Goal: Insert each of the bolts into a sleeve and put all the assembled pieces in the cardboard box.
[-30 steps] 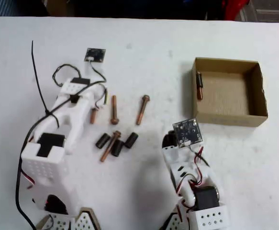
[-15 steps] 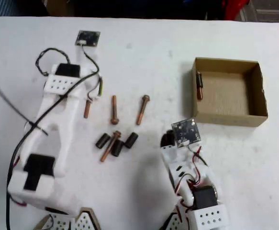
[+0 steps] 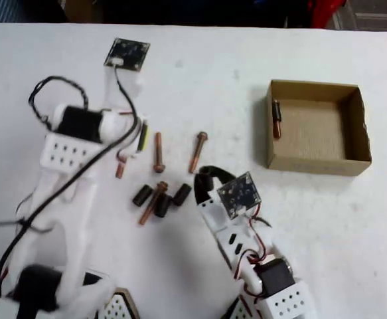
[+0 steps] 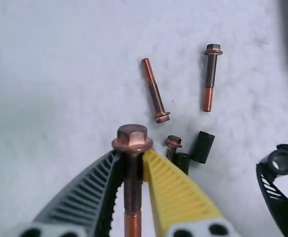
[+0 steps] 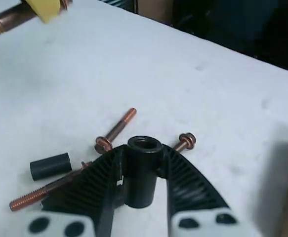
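Note:
My left gripper is shut on a copper bolt, head pointing away from the wrist, held above the table. From above this bolt hangs beside the loose parts. My right gripper is shut on a black sleeve, standing upright with its bore open at the top; it sits just right of the pile. Three loose bolts and three sleeves lie on the table. The cardboard box holds one assembled piece.
The white table stretches wide beyond the parts. The box stands at the right, behind the right arm. The left arm's cables loop over its wrist. The two grippers are close together across the pile.
The right gripper has swung left with its sleeve, up to the pile of parts. The left arm has shifted and tilted with its bolt, which stays left of the loose bolts.

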You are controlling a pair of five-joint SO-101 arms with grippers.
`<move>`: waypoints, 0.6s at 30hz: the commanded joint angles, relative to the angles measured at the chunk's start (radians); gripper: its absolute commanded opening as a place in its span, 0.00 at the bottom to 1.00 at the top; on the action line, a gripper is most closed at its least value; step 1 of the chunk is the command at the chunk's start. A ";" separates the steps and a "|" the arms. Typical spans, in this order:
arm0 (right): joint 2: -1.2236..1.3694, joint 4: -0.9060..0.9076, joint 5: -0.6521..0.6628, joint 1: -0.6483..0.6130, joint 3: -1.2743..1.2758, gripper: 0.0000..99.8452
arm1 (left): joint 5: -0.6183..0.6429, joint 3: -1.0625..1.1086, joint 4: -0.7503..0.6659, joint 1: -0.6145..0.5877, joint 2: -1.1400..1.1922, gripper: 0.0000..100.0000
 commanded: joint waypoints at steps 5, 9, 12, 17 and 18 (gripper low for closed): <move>-0.008 -0.153 -0.009 -0.068 0.008 0.02 | 0.005 0.285 -0.195 0.048 -0.384 0.02; -0.008 -0.199 -0.011 -0.084 0.008 0.02 | 0.008 0.468 -0.381 0.056 -0.567 0.02; -0.008 -0.205 -0.011 -0.084 0.008 0.02 | 0.009 0.557 -0.505 0.056 -0.671 0.02; -0.008 -0.214 -0.017 -0.087 0.008 0.02 | 0.084 0.643 -0.660 0.093 -0.766 0.02; -0.008 -0.225 -0.040 -0.085 0.008 0.02 | 0.091 0.655 -0.692 0.108 -0.773 0.02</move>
